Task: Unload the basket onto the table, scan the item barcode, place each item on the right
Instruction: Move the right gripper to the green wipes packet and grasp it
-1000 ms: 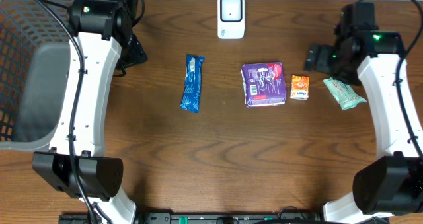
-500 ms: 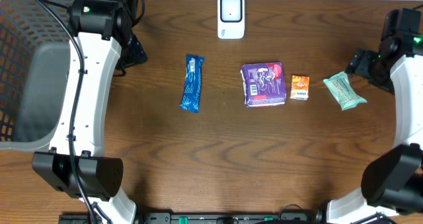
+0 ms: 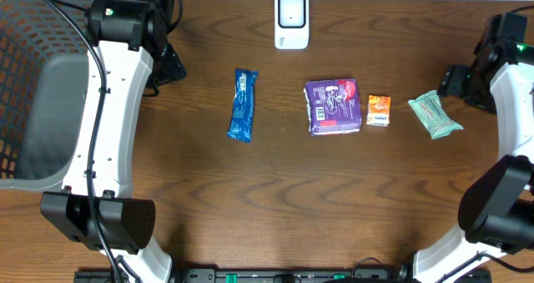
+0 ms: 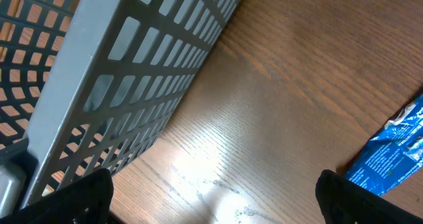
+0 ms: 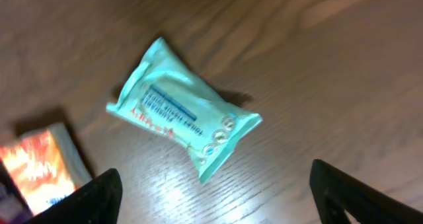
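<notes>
Left gripper (image 4: 213, 199): fingers released and spread wide, empty, over bare wood beside the grey plastic mesh basket (image 4: 119, 85) at the left edge of the brown wooden worktop (image 3: 275, 199).
Right gripper (image 5: 213, 197): fingers apart, grasping nothing, above the mint-green soft packet (image 5: 182, 126).
Mint-green soft packet: flat and askew near the right edge, untouched.
White barcode scanner (image 3: 291, 20): middle of the far edge.
Middle row: blue foil-wrapped bar (image 3: 242, 105), purple square pack (image 3: 334, 106), small orange box (image 3: 379, 110) just beside the pack.
</notes>
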Available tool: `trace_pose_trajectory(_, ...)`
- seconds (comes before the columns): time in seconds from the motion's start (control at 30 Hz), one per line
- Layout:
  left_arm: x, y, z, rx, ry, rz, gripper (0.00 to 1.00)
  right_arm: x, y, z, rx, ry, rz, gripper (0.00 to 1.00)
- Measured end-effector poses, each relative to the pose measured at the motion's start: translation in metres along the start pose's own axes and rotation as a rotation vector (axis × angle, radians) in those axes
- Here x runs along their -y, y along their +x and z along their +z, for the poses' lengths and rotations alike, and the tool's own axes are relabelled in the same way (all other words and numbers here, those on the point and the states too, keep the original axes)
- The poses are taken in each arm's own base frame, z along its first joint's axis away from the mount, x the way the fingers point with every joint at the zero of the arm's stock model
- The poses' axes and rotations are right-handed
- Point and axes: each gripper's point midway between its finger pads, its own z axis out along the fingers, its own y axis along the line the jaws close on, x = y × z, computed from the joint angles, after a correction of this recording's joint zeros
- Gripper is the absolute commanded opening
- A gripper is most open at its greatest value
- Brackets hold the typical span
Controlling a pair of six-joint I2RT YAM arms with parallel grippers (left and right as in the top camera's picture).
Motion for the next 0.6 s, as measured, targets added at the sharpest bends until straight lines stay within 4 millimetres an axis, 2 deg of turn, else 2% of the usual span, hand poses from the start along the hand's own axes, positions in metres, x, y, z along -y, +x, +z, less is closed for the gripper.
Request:
trace_pose_trajectory(0.07,0.000,0.000,0.000,0.000,0.000,0.000,0.98,-0.006,0.005,0.007,-0.032,-0.028,-0.036,0.99)
trace_pose_trajectory(0.23,0.000,0.000,0.000,0.000,0.000,0.000,0.98,-0.017,0.020,0.022,-0.114,-0.082,-0.082,0.99)
trace_pose_trajectory(0.4,0.000,0.000,0.000,0.000,0.000,0.000,0.98,-0.027,0.025,0.021,-0.137,-0.144,-0.091,0.99)
trace_pose_trajectory(0.6,0.000,0.000,0.000,0.000,0.000,0.000,0.98,-0.048,0.036,0.015,-0.185,-0.275,-0.082,0.99)
